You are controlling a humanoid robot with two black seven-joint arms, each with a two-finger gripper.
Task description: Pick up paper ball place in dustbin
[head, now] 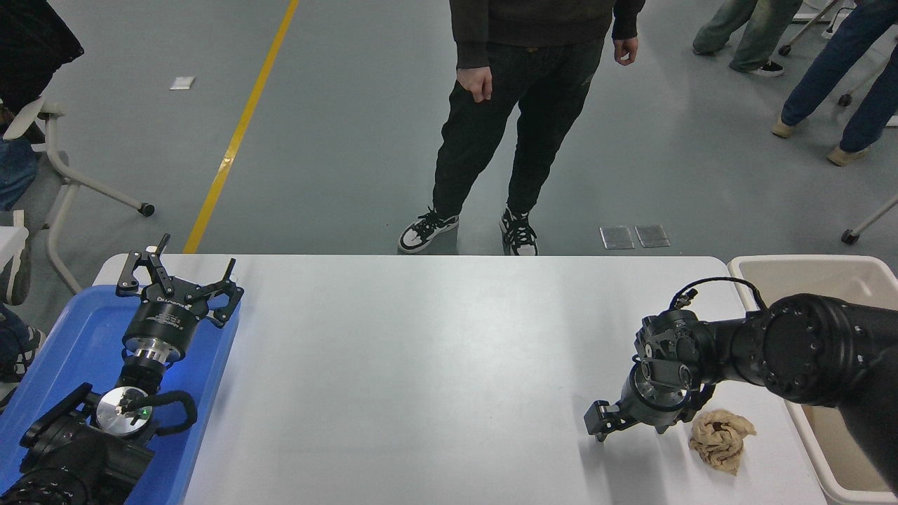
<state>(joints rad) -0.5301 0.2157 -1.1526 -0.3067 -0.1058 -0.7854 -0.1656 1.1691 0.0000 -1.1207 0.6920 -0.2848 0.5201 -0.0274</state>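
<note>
My right end effector [602,426] hangs low over the tabletop [435,365]; I cannot tell how far its fingers are spread, and it holds nothing. The paper ball [720,438] lies just right of it, near the dustbin [744,269]. My left end effector [181,277] sits splayed above the blue tray [70,337].

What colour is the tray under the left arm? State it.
Blue; the tray shows in the head view.

Right claw [602,423] low over the table [435,365], beside paper ball [720,438].
</note>
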